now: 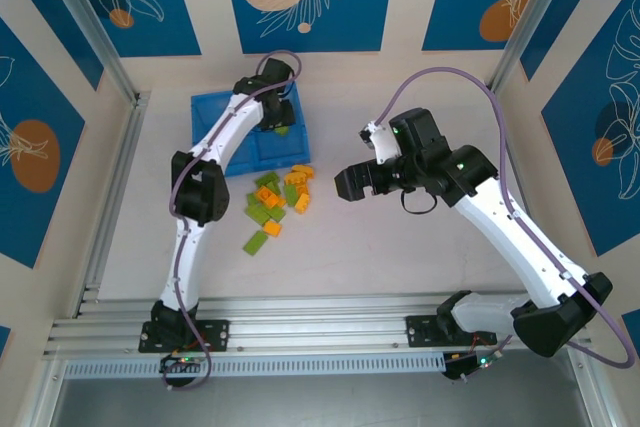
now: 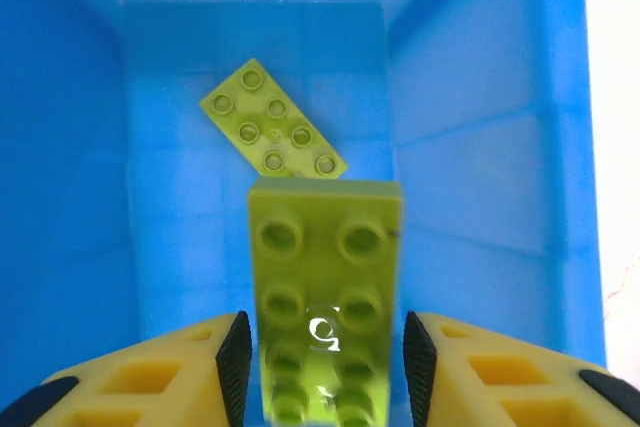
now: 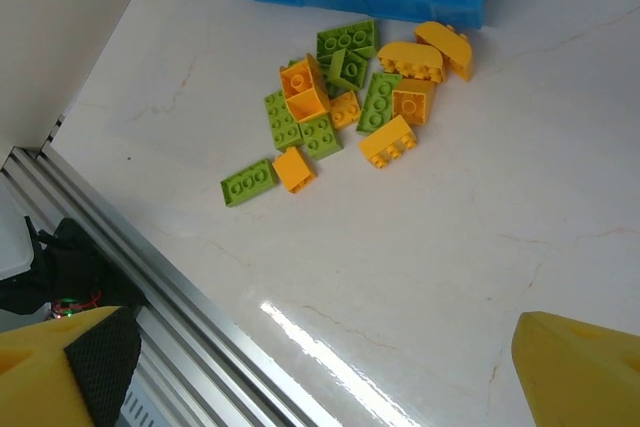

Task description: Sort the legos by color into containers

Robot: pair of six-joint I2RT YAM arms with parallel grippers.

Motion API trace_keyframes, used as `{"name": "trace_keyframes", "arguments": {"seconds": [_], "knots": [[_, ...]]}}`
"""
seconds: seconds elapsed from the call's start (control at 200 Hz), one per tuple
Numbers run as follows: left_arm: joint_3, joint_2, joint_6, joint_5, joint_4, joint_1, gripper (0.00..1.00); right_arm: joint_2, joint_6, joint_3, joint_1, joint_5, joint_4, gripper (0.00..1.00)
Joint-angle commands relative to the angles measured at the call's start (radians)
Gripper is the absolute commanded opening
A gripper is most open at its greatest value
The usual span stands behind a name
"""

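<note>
Left claw (image 2: 325,367) slightly spread | lime brick (image 2: 320,247) between its jaws, in blue tray (image 2: 470,147) | right claw (image 3: 320,377) spread wide

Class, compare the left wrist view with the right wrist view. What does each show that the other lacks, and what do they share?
Left wrist view: the inside of one compartment of the blue tray, a flat green plate lying on its floor, and a green brick between the fingers of the left claw; whether it is gripped is unclear. Right wrist view: the loose pile of orange and green legos on the white table, the tray's outer wall, a metal rail, and the right claw spread wide, empty. Shared: the blue tray and green legos.
</note>
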Motion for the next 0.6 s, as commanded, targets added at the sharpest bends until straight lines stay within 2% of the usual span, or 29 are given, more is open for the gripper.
{"name": "trace_keyframes", "arguments": {"seconds": [0.0,0.165,0.31,0.595], "knots": [[0.048,0.006,0.003,0.023,-0.043,-0.003,0.51,-0.016,0.01,0.004,-0.002,0.024,-0.019,0.97],[0.049,-0.054,0.02,0.033,-0.059,-0.003,0.52,-0.015,0.014,-0.006,-0.002,0.012,-0.01,0.97],[0.004,-0.178,0.058,0.045,-0.092,-0.011,0.51,-0.007,0.016,-0.033,-0.002,-0.01,0.022,0.97],[-0.381,-0.597,0.132,0.05,-0.047,-0.021,0.49,0.079,0.087,-0.038,0.007,-0.021,0.098,0.97]]}}
